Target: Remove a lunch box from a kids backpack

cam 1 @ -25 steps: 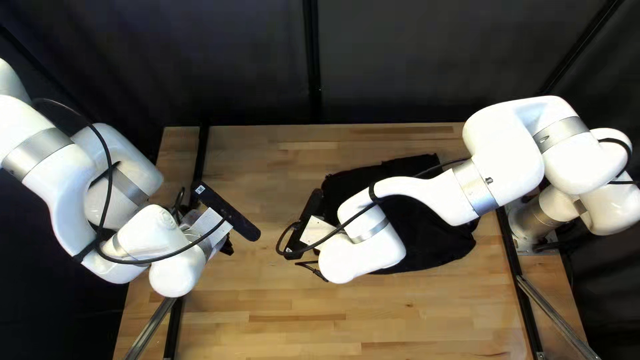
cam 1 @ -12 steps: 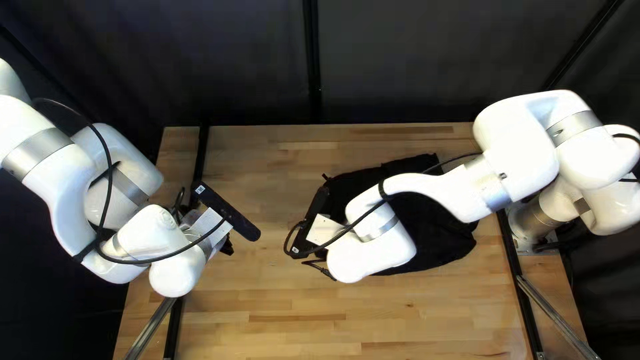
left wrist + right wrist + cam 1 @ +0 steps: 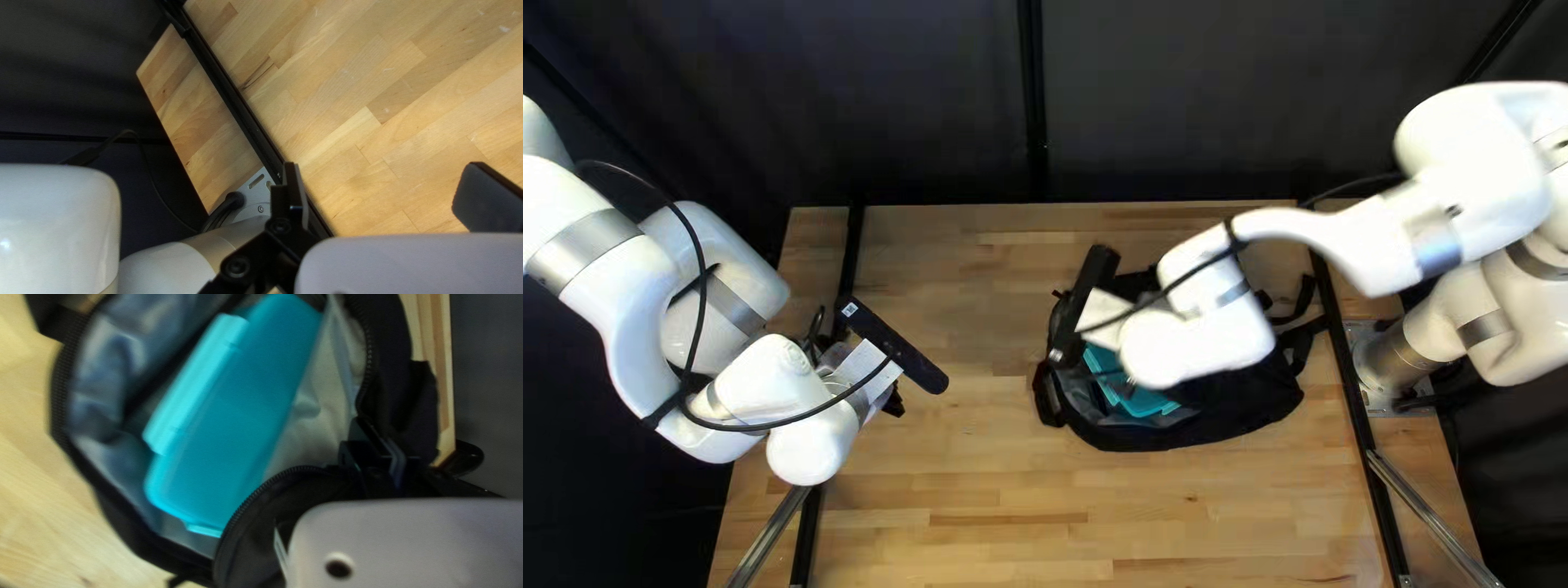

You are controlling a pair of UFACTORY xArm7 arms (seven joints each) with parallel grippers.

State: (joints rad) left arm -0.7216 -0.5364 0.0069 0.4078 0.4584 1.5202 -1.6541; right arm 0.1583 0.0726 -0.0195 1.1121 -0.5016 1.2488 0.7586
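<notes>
At the right of the top left view lies the black backpack (image 3: 1236,405), its mouth unzipped around a teal lunch box (image 3: 1141,403). My right gripper (image 3: 1103,314) is over the bag, fingertips hidden there. In the right wrist view the lunch box (image 3: 234,414) rests inside the grey-lined backpack (image 3: 79,457), with a zippered flap (image 3: 272,517) folded back beside it. My right gripper (image 3: 376,454) is shut on the flap's edge, its fingers close together. Away from the bag, my left gripper (image 3: 893,401) hangs at the left; in its wrist view the left gripper (image 3: 384,196) is open, with nothing between its fingers.
Straps (image 3: 1294,310) trail from the backpack toward my right arm's base. A black rail (image 3: 234,103) runs along the wooden table (image 3: 348,109) near my left arm's base. My right forearm crosses above the bag, hiding part of it.
My right arm has swung up and to the right in the top left view, with the flap in its gripper. The backpack's mouth has opened, exposing the lunch box. My left arm has stayed still.
</notes>
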